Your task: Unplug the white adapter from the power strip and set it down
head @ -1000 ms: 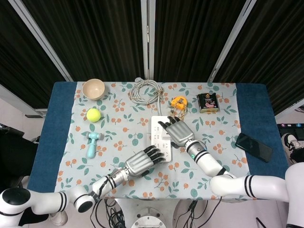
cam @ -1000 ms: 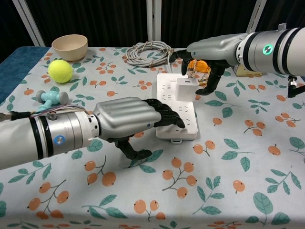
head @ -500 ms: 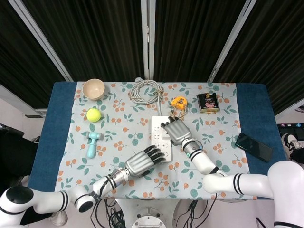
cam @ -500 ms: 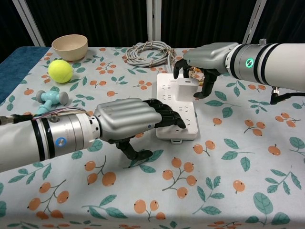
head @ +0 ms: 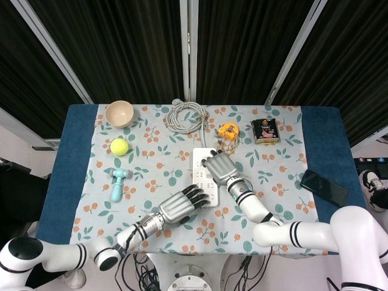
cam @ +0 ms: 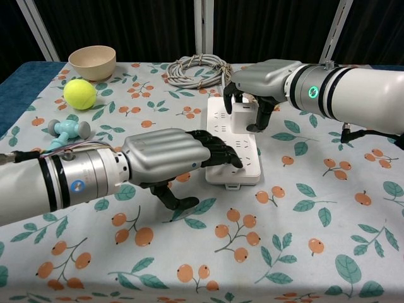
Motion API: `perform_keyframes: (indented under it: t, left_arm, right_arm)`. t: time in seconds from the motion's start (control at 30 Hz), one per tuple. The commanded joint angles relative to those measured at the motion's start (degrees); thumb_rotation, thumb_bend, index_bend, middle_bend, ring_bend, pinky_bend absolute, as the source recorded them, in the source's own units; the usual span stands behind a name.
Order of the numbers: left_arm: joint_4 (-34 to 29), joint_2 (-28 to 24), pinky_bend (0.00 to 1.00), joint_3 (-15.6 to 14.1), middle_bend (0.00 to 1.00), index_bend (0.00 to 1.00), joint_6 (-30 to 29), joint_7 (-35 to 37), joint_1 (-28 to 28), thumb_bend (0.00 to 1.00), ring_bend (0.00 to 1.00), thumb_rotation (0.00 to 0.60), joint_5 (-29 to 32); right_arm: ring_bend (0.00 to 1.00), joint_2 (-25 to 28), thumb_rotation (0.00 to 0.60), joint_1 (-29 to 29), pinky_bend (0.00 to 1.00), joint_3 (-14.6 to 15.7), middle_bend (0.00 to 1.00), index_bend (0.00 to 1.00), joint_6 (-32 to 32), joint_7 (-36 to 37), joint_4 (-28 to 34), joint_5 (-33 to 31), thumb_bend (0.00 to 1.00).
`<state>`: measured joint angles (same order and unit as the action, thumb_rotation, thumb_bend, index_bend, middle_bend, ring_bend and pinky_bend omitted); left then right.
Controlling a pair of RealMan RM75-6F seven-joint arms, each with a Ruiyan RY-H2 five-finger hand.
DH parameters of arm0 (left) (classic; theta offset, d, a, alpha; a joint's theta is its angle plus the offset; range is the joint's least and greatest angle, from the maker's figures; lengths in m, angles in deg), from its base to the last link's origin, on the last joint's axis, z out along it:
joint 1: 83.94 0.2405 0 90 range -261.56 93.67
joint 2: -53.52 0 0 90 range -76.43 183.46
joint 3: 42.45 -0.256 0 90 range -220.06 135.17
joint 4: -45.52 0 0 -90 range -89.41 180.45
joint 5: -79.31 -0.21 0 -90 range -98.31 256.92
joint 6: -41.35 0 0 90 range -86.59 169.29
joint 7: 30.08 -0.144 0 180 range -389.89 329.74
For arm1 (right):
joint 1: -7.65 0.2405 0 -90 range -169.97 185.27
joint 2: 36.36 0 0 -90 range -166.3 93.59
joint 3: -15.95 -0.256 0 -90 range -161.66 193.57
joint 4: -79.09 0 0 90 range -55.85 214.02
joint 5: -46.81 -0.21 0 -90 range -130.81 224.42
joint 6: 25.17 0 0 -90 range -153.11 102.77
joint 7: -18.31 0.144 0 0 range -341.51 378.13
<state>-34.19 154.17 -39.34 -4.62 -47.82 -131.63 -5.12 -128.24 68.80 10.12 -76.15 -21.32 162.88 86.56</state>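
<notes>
Nearest the robot, on the leaf-and-orange-fruit patterned tablecloth (cam: 328, 240), the left hand (cam: 173, 154) is laid palm-down, its dark fingertips (cam: 228, 158) pressed on the near end of the white rectangular power strip (cam: 235, 165) while the thumb rests over the cloth, clear of the strip — nothing is held, the strip is only braced. In the head view the same left hand (head: 179, 206) is seen at the strip's near end (head: 203, 191).

Mid-strip, the right hand (cam: 255, 85) is curled down over the white boxy adapter (cam: 243, 110), which is mostly hidden under it. Fingers are seen on both flanks of the adapter, so a grip is judged likely, but firm contact cannot be confirmed. The adapter appears seated in its socket at the far half of the strip. From above, the right hand (head: 221, 168) covers most of it.

Step in hand, by judgement: grasp being closed, pull not yet made. Next move calls for a firm pinch on the adapter's sides, then a straight upward pull while the strip is pinned down — a tilted pull risks lifting or dragging the strip. A bare patch of cloth right of the strip would serve for set-down.

Further back, a small orange toy (cam: 262, 88) sits just behind the right hand. A coiled grey cable (cam: 196, 68), a yellow-green tennis ball (cam: 80, 93), a pale blue toy hammer (cam: 67, 129) and a beige bowl (cam: 92, 62) are well apart from the work.
</notes>
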Motion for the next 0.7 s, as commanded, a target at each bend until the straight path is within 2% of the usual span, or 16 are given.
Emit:
perform_keyframes:
  t: [0.03, 0.33, 0.7]
  left_arm:
    - [0.03, 0.0, 0.02, -0.19, 0.07, 0.11, -0.19, 0.15, -0.04, 0.38, 0.01, 0.6, -0.04]
    - [0.65, 0.37, 0.02, -0.61, 0.07, 0.11, -0.5, 1.67, -0.54, 0.38, 0.01, 0.6, -0.32]
    - [1.35, 0.34, 0.02, -0.85, 0.07, 0.11, -0.67, 3.89, -0.96, 0.38, 0.01, 0.6, -0.32]
  right_arm:
    - [0.2, -0.18, 0.6, -0.14, 0.29, 0.16, 0.42, 0.43, -0.05, -0.04, -0.27, 0.15, 0.23]
    - [0.3, -0.77, 0.6, -1.27, 0.36, 0.16, 0.55, 0.63, 0.48, 2.37, -1.76, 2.66, 0.23]
    - [0.39, -0.35, 0.6, -3.12, 0.39, 0.11, 0.68, 0.84, 2.02, 7.7, -2.45, 8.36, 0.31]
